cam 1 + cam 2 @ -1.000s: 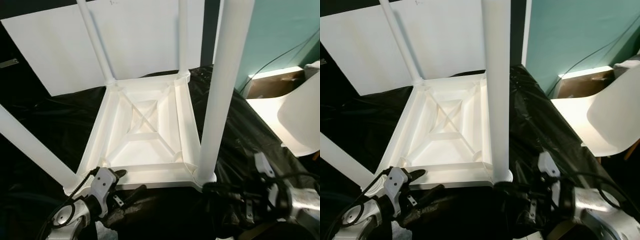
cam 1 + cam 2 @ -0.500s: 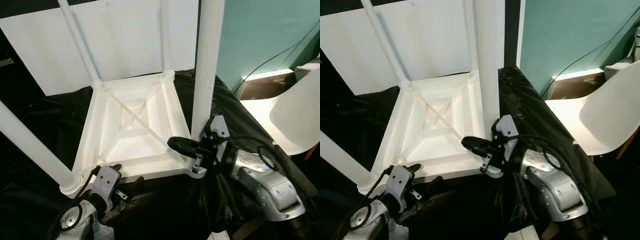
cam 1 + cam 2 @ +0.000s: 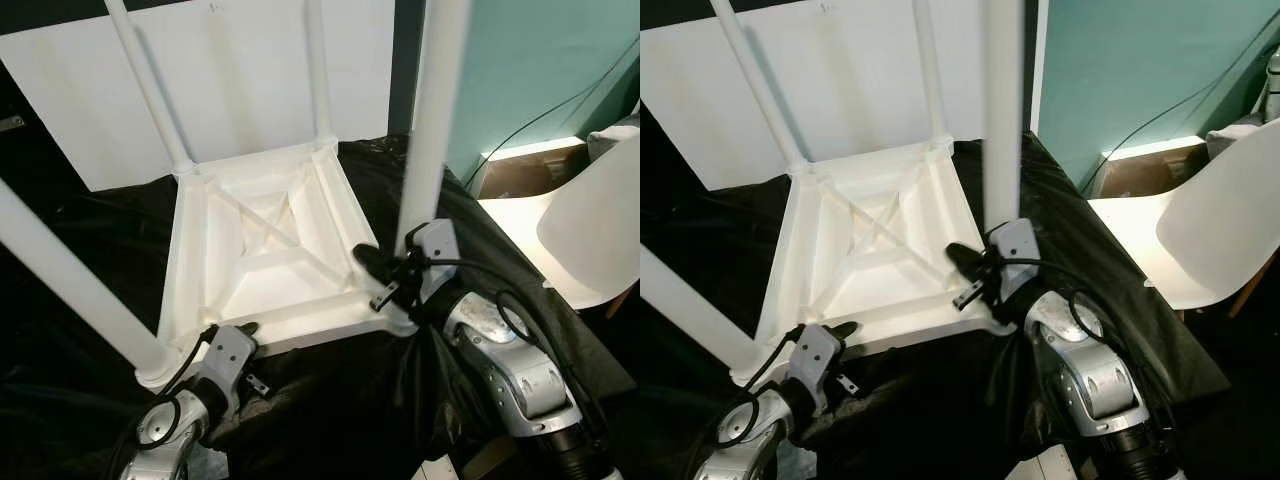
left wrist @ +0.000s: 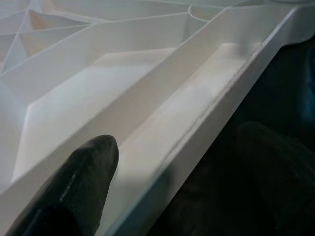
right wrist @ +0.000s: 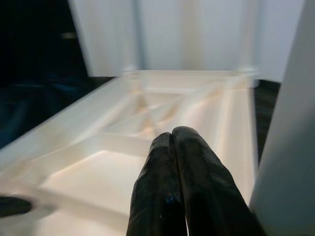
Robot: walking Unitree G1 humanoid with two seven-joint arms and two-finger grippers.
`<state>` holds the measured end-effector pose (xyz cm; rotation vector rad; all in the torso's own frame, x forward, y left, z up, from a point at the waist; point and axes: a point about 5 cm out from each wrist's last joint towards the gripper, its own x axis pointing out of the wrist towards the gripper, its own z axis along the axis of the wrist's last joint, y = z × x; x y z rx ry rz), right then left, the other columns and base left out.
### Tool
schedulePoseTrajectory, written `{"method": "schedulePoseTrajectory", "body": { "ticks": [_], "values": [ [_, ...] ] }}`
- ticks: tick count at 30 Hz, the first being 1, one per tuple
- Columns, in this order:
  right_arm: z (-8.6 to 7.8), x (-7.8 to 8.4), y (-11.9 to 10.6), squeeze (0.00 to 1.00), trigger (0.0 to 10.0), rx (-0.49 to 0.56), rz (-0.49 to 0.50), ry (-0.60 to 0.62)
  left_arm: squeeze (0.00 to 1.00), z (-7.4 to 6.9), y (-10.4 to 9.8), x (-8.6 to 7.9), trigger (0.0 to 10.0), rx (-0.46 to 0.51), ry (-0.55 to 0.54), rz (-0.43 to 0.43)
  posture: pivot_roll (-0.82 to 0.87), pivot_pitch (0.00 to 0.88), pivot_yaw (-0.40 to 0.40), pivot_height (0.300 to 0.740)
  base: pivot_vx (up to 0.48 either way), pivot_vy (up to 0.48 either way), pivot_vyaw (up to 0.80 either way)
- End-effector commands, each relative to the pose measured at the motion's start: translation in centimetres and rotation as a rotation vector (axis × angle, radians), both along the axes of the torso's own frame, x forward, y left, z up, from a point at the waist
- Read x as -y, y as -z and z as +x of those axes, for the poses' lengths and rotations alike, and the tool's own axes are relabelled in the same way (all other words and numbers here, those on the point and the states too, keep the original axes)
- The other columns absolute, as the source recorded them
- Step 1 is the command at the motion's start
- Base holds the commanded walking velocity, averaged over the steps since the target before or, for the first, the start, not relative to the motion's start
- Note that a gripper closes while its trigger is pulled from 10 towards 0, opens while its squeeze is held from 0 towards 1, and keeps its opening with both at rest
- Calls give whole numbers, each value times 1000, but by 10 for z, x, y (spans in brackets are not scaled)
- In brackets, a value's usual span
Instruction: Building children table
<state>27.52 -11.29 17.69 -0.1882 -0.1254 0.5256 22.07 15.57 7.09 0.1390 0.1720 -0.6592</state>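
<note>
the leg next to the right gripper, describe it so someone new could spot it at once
An upturned white table lies on black sheeting, four legs pointing up. The leg stands at its near right corner, beside the teal wall. Alone among them, it has the right gripper, fingers shut, at its base.

Right gripper point(image 5: 173, 140): fingers pressed together, nothing between them.
Table underside point(image 5: 123, 142): white, ribbed, ahead of the fingertips.
Table leg point(image 5: 290, 147): white, just beside the fingers.

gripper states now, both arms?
Left gripper: open, its fingers straddling the near rim of the upturned table, not clamped.
Right gripper: shut, holding nothing, beside the near right leg.
</note>
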Motion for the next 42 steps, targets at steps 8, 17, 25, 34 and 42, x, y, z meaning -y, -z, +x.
{"method": "schedulePoseTrajectory", "body": {
  "ticks": [8, 17, 25, 34, 42],
  "values": [
    [0, 11, 18, 0, 10000, -44, -34, 143, 816, 2, -42, 15, 10000, 43, -15, -518, -122, 0, 78, 740, 0, 0, 0],
    [-3, 4, 32, 0, 10000, -92, -88, 108, 835, 18, -41, 13, 10000, 82, -218, -382, -104, 0, 72, 740, 0, 0, 0],
    [-6, -2, 40, 0, 10000, -86, -135, 86, 808, 15, -30, 19, 10000, 108, -256, -210, -90, 0, 80, 740, 0, 0, 0],
    [-15, -9, 45, 0, 10000, -43, -62, 6, 0, 4, -40, 20, 10000, 239, -376, -341, -75, 0, 103, 740, 0, 0, 0],
    [-29, 2, 38, 0, 10000, -24, -106, -40, 0, -13, -34, 28, 10000, 185, -254, -352, -69, 0, 105, 740, 0, 0, 0]
  ]
}}
